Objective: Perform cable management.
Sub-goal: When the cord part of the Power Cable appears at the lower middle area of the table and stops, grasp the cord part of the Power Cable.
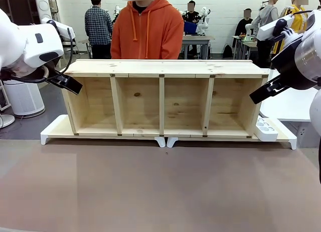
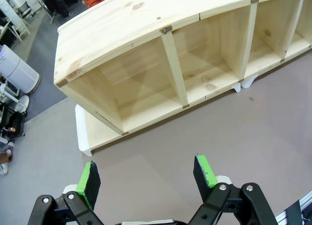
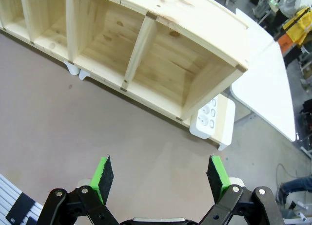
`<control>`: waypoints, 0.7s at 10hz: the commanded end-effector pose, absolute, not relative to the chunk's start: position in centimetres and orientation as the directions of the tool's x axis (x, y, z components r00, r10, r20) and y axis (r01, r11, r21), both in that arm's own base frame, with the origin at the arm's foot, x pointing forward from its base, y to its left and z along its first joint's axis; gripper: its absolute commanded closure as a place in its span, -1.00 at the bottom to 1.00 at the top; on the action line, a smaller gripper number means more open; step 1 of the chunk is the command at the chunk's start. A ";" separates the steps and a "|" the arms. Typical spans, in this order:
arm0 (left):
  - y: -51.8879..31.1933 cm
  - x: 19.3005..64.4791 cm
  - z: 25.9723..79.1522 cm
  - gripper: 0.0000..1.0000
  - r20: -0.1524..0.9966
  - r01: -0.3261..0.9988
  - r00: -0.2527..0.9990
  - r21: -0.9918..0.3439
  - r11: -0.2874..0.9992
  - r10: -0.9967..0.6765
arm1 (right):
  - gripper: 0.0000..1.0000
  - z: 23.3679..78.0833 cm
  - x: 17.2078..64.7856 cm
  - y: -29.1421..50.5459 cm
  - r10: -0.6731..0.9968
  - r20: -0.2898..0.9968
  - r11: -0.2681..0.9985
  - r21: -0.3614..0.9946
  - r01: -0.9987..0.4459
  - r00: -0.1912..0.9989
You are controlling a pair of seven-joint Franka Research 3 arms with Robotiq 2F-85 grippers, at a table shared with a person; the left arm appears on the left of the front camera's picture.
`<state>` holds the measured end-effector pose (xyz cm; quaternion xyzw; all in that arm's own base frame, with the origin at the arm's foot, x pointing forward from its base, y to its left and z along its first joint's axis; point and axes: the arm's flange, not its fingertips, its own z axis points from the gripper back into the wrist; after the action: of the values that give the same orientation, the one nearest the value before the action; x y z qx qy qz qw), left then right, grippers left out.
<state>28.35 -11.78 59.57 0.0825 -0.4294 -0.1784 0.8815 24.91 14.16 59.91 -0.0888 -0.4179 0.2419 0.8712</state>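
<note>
L gripper (image 2: 146,175): black two-finger unit w/ green pads, jaws spread wide, nothing between them; hangs above the brown tabletop (image 2: 234,137) just off the left end of the pale pine four-bay shelf (image 2: 146,35). R gripper (image 3: 161,172): same build, jaws likewise released & empty, above the tabletop near the shelf's right end, where a white multi-socket power strip (image 3: 208,119) sits on the pale wooden base board beside the end panel. The bays look bare. A person in an orange hoodie (image 1: 147,31) stands behind the shelf. Thin black power cable: position cannot be told from these views. Assessment: step in hand is locate/approach; task approx. at its start. Procedure: find the plug end first, prob. near the strip; keep jaws wide until the cord is centred between the pads; grip close to the plug, not mid-span, to limit slack swing; keep fingers clear of shelf edge & strip.
</note>
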 end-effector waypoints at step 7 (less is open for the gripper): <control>-12.0 28.6 59.5 -1.00 0.733 0.246 0.558 0.302 0.921 -0.389 | -1.00 59.8 25.2 14.3 0.502 0.687 0.863 -0.361 -0.353 0.525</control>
<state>28.35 -11.78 59.57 0.0825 -0.4294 -0.1784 0.8815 24.91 14.16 59.91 -0.0888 -0.4179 0.2419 0.8712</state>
